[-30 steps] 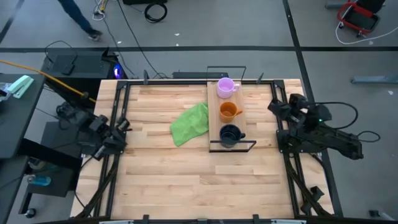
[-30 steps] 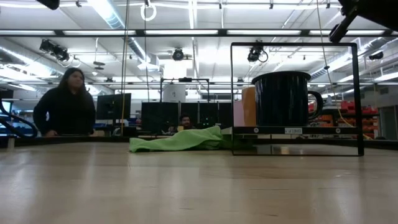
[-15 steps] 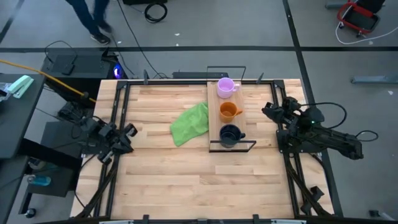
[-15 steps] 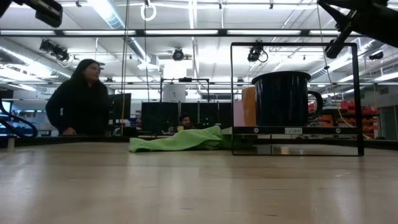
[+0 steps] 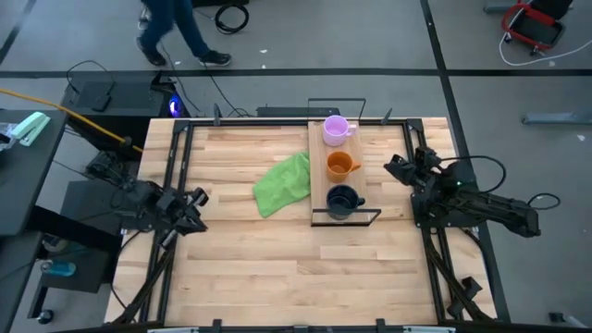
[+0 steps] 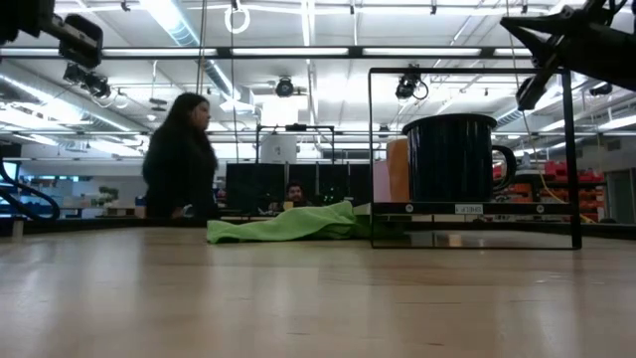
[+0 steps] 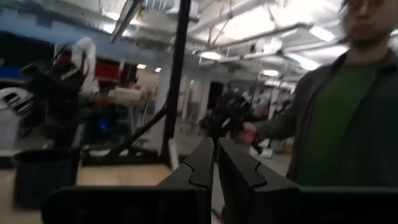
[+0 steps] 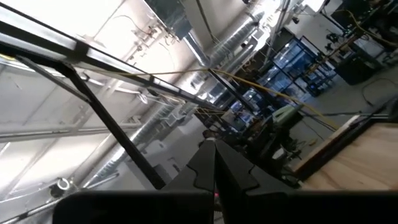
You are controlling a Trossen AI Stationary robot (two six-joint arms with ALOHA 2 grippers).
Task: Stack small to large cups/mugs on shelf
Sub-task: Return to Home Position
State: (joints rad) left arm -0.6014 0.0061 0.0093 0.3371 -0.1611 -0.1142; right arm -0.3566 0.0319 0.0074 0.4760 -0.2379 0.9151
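Three mugs stand in a row on the wooden shelf (image 5: 319,180): a pale purple one (image 5: 336,129) at the far end, an orange one (image 5: 340,166) in the middle, a dark navy one (image 5: 342,199) at the near end, seen large in the low view (image 6: 449,159). My left gripper (image 5: 196,199) is shut and empty above the table's left edge. My right gripper (image 5: 390,166) is shut and empty, right of the orange mug, tipped upward.
A crumpled green cloth (image 5: 283,183) lies on the table just left of the shelf. The shelf's black wire frame (image 6: 472,159) rises at its near end. A person (image 6: 179,159) walks beyond the table's far edge; another person (image 7: 348,106) shows in the left wrist view.
My left gripper has moved down and slightly to the right, still over the table's left edge. My right gripper has moved left toward the shelf and the orange mug. The mugs and cloth have stayed put. The person behind has walked rightward.
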